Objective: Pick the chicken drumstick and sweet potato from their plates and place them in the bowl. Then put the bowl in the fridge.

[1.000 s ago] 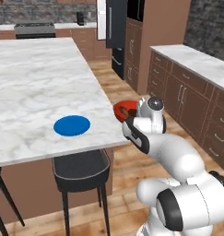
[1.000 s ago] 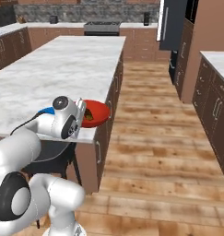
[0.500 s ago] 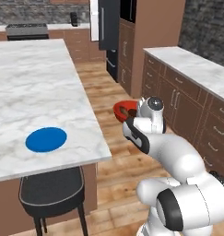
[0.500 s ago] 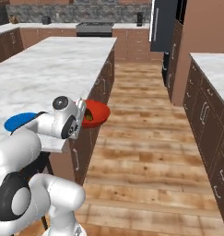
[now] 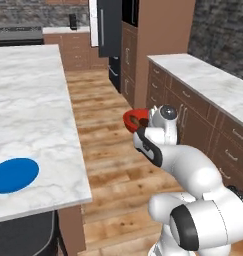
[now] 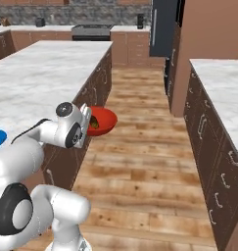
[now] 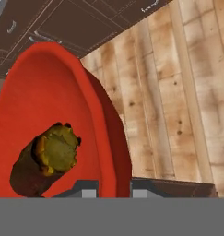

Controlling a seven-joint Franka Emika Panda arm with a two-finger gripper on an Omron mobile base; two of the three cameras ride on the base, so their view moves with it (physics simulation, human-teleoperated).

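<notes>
Carrying bowl (image 7: 53, 115) over the floor, hand (image 7: 113, 188) pinching its rim. Glossy, rigid, slippery; one-sided rim grip, so food (image 7: 46, 159) may slide if tilted.

Aisle: wooden floor (image 6: 140, 162) open between island counter (image 5: 28, 105) and side counter (image 5: 203, 85), passable toward the black fridge (image 5: 110, 27) at the far end. Obstructions: cabinet fronts both sides; blue plate (image 5: 13, 175) near the island's near edge.
</notes>
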